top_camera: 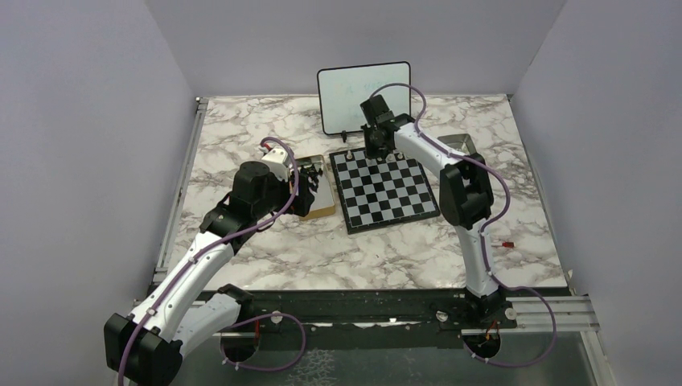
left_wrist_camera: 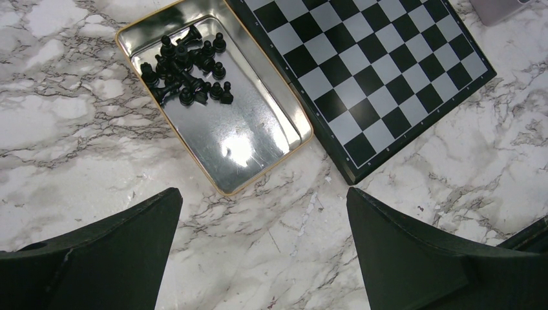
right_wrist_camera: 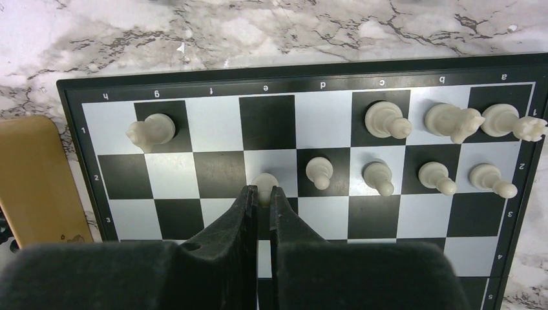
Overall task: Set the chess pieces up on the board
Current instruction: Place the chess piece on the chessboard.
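Observation:
The chessboard (top_camera: 384, 191) lies mid-table; it also shows in the right wrist view (right_wrist_camera: 213, 123) and the left wrist view (left_wrist_camera: 381, 77). Several white pieces stand on its far rows, among them a knight (right_wrist_camera: 150, 129), a bishop (right_wrist_camera: 385, 119) and a row of pawns (right_wrist_camera: 379, 175). My right gripper (right_wrist_camera: 263, 194) is over the far edge of the board (top_camera: 376, 149), shut on a white pawn (right_wrist_camera: 264, 183) on square e2. My left gripper (left_wrist_camera: 265, 213) is open and empty above bare marble, near a metal tin (left_wrist_camera: 258, 139) that holds the black pieces (left_wrist_camera: 187, 64).
A whiteboard on a stand (top_camera: 363, 97) stands behind the board. A second metal tin (top_camera: 458, 145) sits right of the board, partly hidden by the right arm. A small red item (top_camera: 507, 243) lies at the right. The tin with the black pieces lies beside the board.

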Available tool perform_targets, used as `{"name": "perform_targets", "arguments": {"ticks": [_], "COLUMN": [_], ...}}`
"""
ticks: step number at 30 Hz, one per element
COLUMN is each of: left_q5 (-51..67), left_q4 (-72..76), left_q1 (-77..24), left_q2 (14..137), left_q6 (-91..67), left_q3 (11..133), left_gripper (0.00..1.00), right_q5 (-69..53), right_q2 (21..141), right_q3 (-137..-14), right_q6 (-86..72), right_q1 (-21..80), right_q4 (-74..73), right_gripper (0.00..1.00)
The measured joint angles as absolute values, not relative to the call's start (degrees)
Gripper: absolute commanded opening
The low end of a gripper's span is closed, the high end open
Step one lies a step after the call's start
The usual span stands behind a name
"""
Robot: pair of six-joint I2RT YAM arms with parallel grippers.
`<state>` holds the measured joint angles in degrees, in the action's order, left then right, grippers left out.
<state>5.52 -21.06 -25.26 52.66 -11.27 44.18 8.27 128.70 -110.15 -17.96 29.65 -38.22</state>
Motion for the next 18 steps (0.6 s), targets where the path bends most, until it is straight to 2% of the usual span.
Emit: {"name": "perform_targets", "arguments": {"ticks": [18], "left_q5": [5.5], "left_q4": [-21.1], "left_q1": [-25.3], "left_q2": [52.6], "left_q6": [-11.3], "left_q3": [44.2], "left_gripper": [0.99], "right_q5": [8.3], "right_q2": [130.5], "right_q3": [-111.5], "right_q6": [-18.0], "right_q1": [29.6], "right_q4": [-39.2], "right_gripper": [0.15]}}
